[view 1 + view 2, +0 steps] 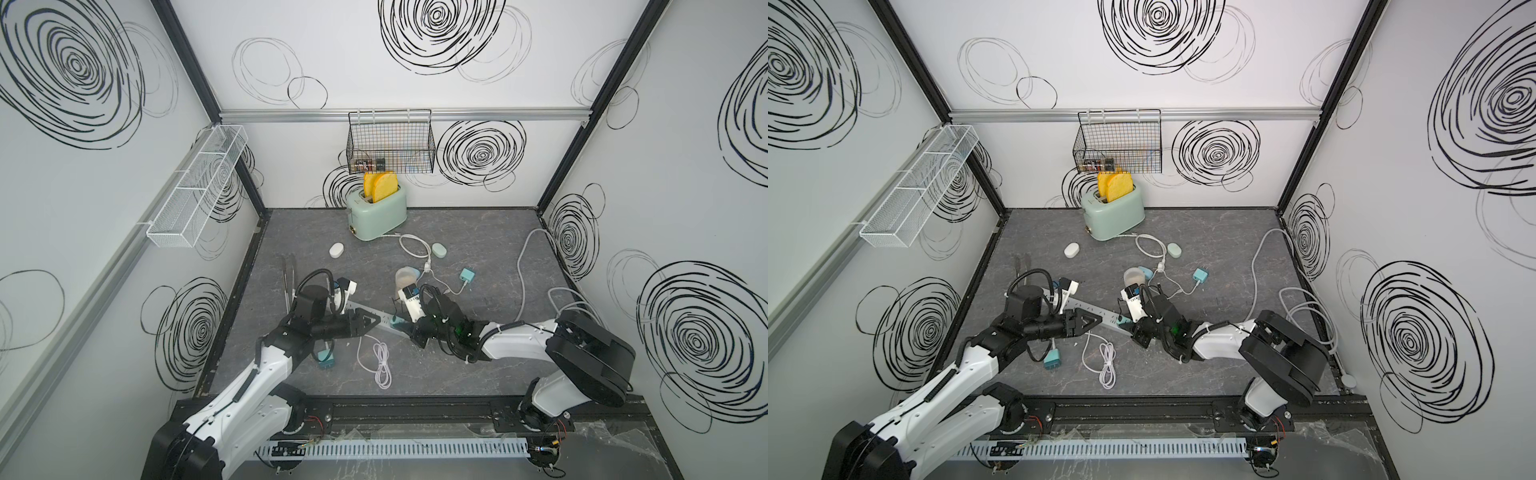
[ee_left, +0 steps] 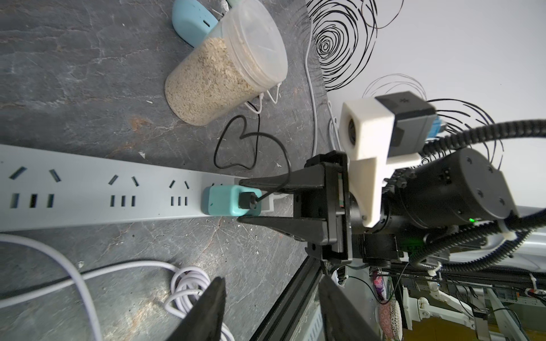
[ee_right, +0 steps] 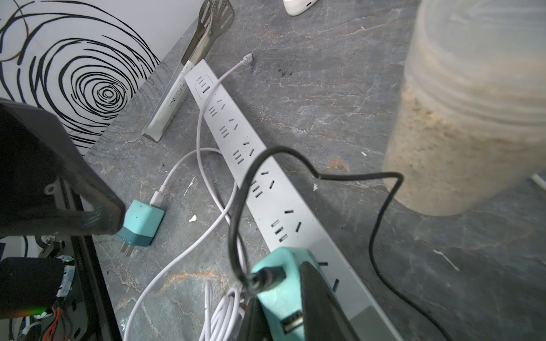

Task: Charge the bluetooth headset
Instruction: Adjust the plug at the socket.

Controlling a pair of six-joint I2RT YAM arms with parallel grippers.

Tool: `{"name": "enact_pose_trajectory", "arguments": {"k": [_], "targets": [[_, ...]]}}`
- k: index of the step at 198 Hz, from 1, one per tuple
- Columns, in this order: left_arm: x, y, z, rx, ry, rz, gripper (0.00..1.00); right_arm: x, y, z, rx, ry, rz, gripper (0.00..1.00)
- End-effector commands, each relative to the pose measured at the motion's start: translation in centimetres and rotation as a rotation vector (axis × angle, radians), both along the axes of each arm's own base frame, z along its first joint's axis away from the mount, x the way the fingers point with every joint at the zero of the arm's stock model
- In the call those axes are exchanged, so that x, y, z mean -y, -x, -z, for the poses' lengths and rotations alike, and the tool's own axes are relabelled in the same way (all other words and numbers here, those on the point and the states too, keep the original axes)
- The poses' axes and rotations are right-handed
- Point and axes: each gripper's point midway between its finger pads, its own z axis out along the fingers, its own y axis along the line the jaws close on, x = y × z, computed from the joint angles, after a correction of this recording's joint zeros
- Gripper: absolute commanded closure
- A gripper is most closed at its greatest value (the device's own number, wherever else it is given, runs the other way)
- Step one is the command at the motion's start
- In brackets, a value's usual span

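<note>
Nearest the base lie a coiled white cable (image 1: 382,361) and a two-tone teal plug adapter (image 1: 325,359). Beyond, the left gripper (image 1: 372,322) hangs by the grey power strip (image 2: 88,192), fingers spread, empty. The right gripper (image 2: 240,201) is clamped on a teal cube-shaped charging adapter (image 2: 220,203) on the strip's end, a black cable (image 3: 357,175) plugged into it. Behind stands a clear plastic jar of beige grain (image 2: 218,73), a pale blue oval case (image 2: 192,23) just beyond. Farther back lie a white oval case (image 1: 337,250) and a pale green oval case (image 1: 439,249); which holds the headset cannot be told.
</note>
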Motion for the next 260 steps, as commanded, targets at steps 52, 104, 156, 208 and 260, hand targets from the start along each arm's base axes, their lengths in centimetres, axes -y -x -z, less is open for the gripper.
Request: {"name": "enact_pose_trajectory", "arguments": {"k": [52, 104, 156, 208, 260], "targets": [[-0.3, -1.2, -1.4, 0.052, -0.012, -0.024, 0.45, 4.2, 5.5, 9.0, -0.252, 0.27, -0.071, 1.0], [-0.5, -1.3, -1.4, 0.05, -0.02, -0.026, 0.45, 4.5, 4.8, 8.6, -0.25, 0.259, -0.035, 1.0], [-0.7, -1.7, -1.4, 0.051, -0.035, -0.036, 0.44, 2.1, 1.8, 4.8, -0.202, 0.248, -0.014, 0.74], [-0.8, -2.2, -1.3, 0.041, -0.058, -0.038, 0.44, -0.6, 0.3, -1.9, -0.116, 0.106, -0.018, 0.5], [-1.9, -2.2, -1.7, -0.005, -0.133, -0.062, 0.43, 1.0, 0.7, -7.3, -0.092, -0.009, 0.042, 0.42]]}}
